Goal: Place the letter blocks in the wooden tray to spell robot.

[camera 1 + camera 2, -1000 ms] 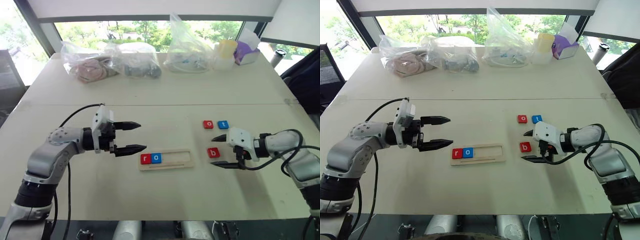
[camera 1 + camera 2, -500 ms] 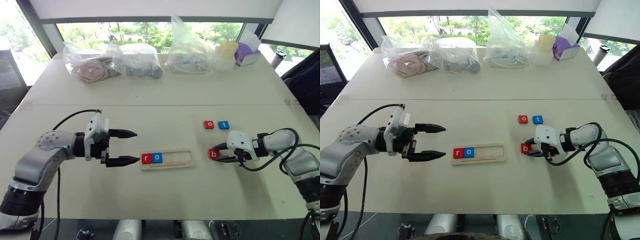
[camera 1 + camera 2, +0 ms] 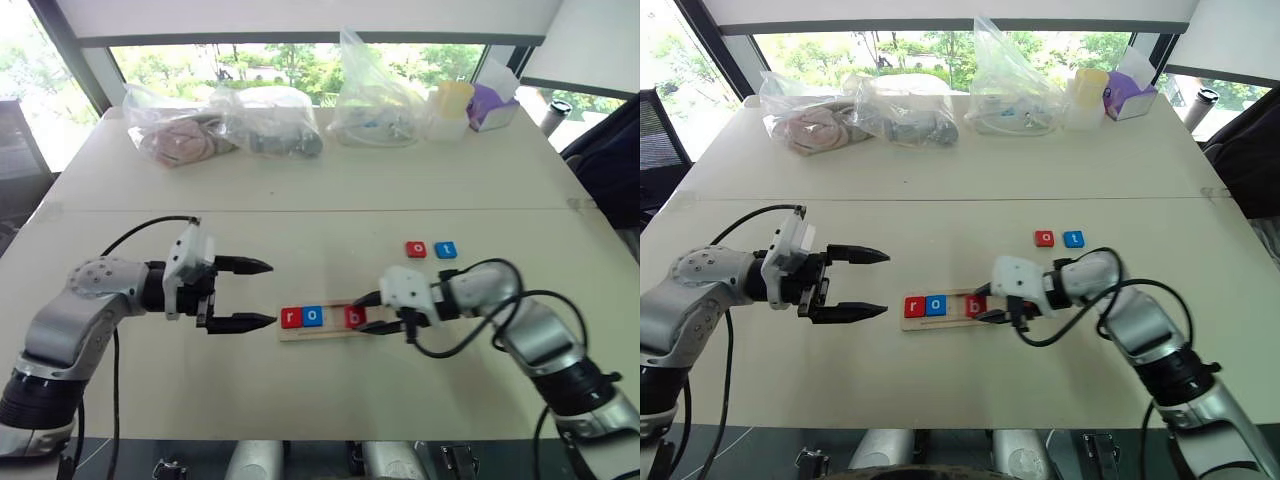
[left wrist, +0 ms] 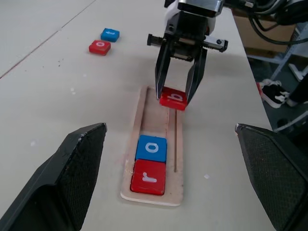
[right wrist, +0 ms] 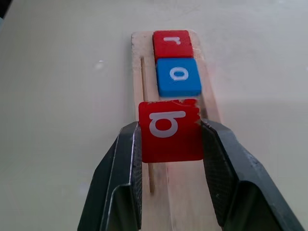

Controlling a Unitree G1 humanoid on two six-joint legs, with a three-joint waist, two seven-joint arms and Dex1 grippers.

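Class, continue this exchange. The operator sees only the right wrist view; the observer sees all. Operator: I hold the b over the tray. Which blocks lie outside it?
Observer: A red o and a blue t, side by side on the table beyond the tray.
Operator: Where is the left gripper?
Observer: Open and empty, beside the tray's filled end.
Operator: Is the b touching the blue o?
Observer: No, bare tray shows between them.

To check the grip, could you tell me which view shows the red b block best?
The right wrist view: the red b block sits large between the right gripper fingers. The left wrist view shows it smaller above the wooden tray; the eye views show it tiny.
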